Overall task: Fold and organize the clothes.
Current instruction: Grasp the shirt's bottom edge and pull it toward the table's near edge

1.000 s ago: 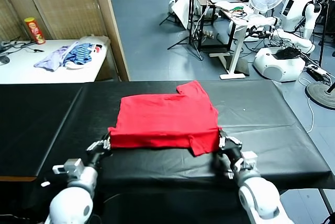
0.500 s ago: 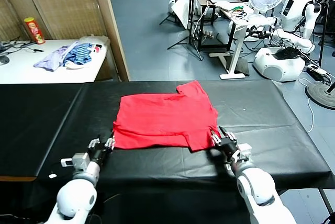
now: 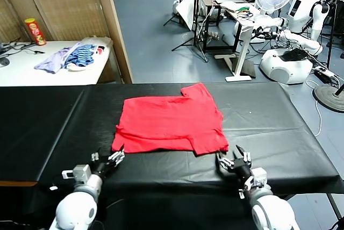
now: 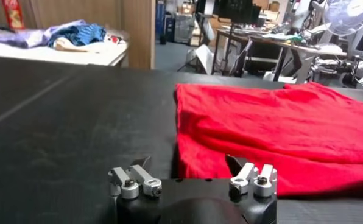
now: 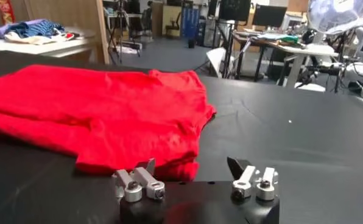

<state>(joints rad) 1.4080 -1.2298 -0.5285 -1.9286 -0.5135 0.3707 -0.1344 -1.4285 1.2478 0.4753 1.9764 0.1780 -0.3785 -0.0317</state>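
Clothes here means one red T-shirt [image 3: 169, 124], lying partly folded in the middle of the black table [image 3: 279, 117], its near hem doubled over and one sleeve poking out at the far edge. Just clear of that near hem, the left gripper [image 3: 109, 159] sits off the shirt's near-left corner and the right gripper [image 3: 232, 161] off its near-right corner, both with fingers spread and holding nothing. Judging by this, one fold is laid and released; the next move calls for a fresh, even grip.
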